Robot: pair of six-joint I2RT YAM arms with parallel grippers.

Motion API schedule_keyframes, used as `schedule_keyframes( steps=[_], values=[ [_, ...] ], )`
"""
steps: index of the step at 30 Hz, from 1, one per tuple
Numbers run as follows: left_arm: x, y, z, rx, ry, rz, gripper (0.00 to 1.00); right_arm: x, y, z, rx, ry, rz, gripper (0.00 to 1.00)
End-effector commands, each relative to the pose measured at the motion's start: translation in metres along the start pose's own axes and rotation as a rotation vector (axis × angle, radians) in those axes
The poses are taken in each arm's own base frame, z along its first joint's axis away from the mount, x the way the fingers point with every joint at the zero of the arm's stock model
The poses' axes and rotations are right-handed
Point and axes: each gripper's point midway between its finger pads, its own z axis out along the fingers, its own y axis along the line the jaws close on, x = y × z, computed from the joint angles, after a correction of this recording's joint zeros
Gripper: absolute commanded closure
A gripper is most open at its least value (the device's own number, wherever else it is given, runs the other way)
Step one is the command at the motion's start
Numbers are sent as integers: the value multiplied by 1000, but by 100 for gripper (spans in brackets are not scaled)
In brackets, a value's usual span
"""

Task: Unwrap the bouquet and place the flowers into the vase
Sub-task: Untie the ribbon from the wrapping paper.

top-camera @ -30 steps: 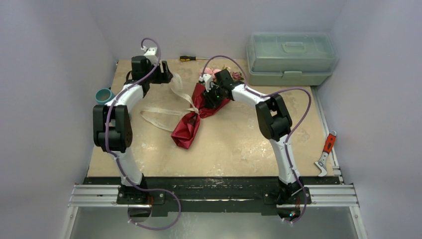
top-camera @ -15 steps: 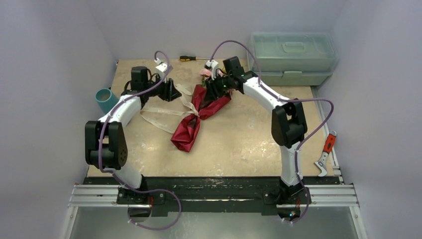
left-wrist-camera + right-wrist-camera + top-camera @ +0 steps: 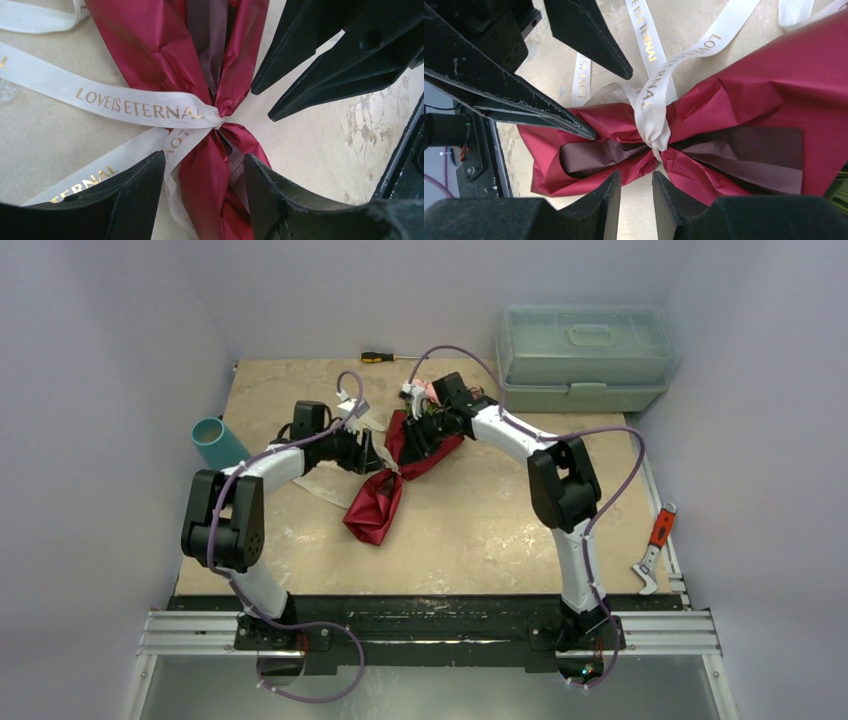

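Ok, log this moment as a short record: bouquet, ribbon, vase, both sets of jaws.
bouquet: lying on the table, maroon paper still on
ribbon: cream, knot still tied round the paper's neck, loose ends trailing on the table
vase: teal, at the table's left edge, no flowers in it
left jaws: open, astride the paper's tail end beside the knot
right jaws: narrowly apart, nothing between them, tips beside the knot
task state: not yet unwrapped

White arms (image 3: 272,466) w/ black joints (image 3: 560,485), purple cables (image 3: 610,429)
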Motion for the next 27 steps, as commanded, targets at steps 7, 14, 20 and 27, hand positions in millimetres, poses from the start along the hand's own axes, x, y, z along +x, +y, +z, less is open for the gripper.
schedule_keyframes(
  steps=[7,14,20,27],
  values=[
    [30,10,16,-17,38,-198,55,9,1,24,-31,4,22,67],
    [32,14,21,-12,48,-212,64,18,-8,41,-10,17,14,67],
    [33,17,22,-22,56,-210,75,25,-23,48,55,33,7,68],
    [43,24,24,-53,88,-215,90,30,-39,48,151,57,-7,69]
  ],
)
